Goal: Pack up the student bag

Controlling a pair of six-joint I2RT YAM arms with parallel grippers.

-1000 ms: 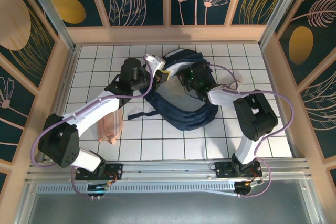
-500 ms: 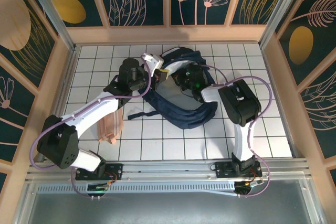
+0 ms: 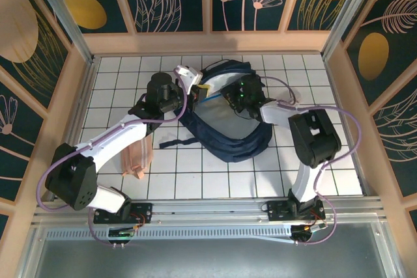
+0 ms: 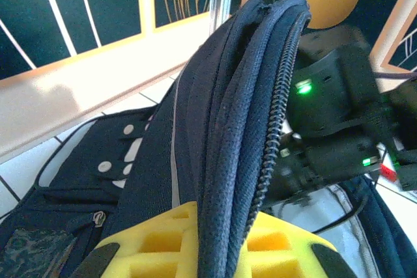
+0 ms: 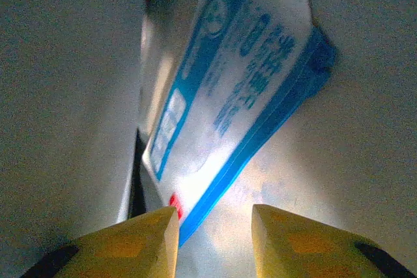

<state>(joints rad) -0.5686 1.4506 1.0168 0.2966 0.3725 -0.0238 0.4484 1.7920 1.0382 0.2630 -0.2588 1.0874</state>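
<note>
The big navy-blue fabric student bag (image 3: 229, 149) lies in the middle of the white tiled table (image 3: 195, 174), a bit toward the far side, right between the two arms. Its mouth gapes open and you can see the pale lining.

The left gripper (image 3: 194, 86) is at the bag's left top edge. In the left wrist view, its yellow fingers (image 4: 159, 245) are pinched tight on the zippered rim and hold that flap upright.

The right gripper (image 3: 229, 99) is down inside the opening. In its own wrist view the yellow fingertips (image 5: 146, 236) stand apart with nothing between them. Just past them, a flat blue-and-white printed packet (image 5: 241, 76) leans tilted against the grey lining.

A small pink fabric pouch (image 3: 135, 155) sits on the tiles next to the left arm, well apart from the bag.
</note>
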